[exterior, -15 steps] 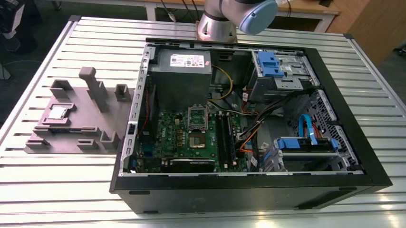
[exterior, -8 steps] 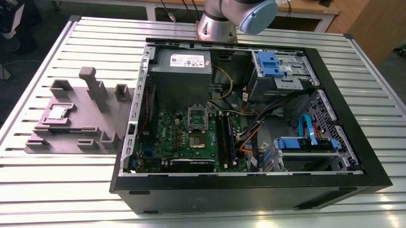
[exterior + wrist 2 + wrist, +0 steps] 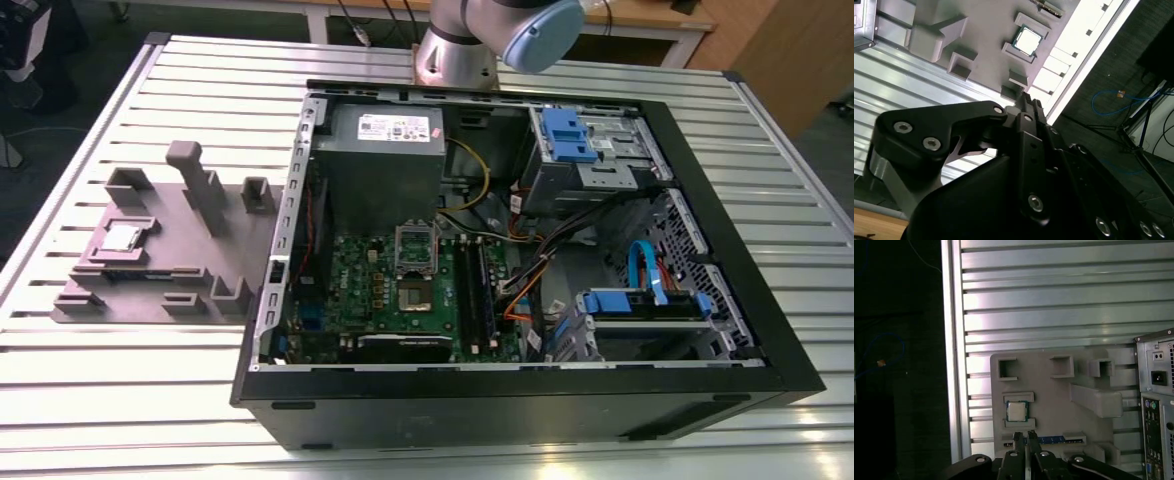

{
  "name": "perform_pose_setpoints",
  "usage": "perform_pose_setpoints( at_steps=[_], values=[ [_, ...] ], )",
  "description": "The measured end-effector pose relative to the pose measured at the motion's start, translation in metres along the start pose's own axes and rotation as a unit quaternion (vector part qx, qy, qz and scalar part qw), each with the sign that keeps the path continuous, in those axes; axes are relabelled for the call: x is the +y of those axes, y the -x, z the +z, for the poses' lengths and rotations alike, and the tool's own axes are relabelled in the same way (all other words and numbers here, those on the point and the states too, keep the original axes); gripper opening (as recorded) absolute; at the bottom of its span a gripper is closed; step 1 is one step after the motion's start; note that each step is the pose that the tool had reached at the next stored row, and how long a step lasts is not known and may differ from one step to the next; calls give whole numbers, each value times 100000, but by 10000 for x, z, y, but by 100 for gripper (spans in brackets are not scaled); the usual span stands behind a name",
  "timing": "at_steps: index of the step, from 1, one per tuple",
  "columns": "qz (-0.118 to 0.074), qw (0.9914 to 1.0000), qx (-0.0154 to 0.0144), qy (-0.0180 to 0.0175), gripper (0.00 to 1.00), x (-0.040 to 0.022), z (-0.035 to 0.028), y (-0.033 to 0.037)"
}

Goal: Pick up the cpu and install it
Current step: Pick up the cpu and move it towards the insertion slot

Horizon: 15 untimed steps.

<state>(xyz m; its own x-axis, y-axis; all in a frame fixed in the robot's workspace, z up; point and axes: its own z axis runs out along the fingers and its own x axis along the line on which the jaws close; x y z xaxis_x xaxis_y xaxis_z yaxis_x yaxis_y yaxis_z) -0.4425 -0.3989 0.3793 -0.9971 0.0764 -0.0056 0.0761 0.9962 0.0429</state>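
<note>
The cpu is a small square chip with a silver top. It lies flat in a recess of the grey fixture block, on the table at the exterior view's left, outside the computer case. Both wrist views show the cpu from above. My gripper hangs well above the fixture, close to the cpu's recess but apart from it. Its fingers are together and hold nothing. Inside the case, the green motherboard carries the socket, and the socket's silver frame is swung up.
The open black computer case covers the middle and the exterior view's right of the slatted metal table. It holds a grey power supply, blue drive bays and loose cables. Upright posts rise from the fixture. The arm's base stands behind the case.
</note>
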Motion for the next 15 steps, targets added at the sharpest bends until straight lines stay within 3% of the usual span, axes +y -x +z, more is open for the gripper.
perform_pose_setpoints(
  at_steps=[2, 6, 9, 11, 15],
  values=[
    [-1, 100000, 0, 1, 16, 0, 0, 0],
    [-1, 100000, 0, 2, 41, 0, 0, 0],
    [0, 100000, 0, 1, 47, 0, 0, -1],
    [0, 100000, 1, 2, 58, 0, 0, -1],
    [0, 100000, 1, 0, 70, 0, 0, -1]
  ],
)
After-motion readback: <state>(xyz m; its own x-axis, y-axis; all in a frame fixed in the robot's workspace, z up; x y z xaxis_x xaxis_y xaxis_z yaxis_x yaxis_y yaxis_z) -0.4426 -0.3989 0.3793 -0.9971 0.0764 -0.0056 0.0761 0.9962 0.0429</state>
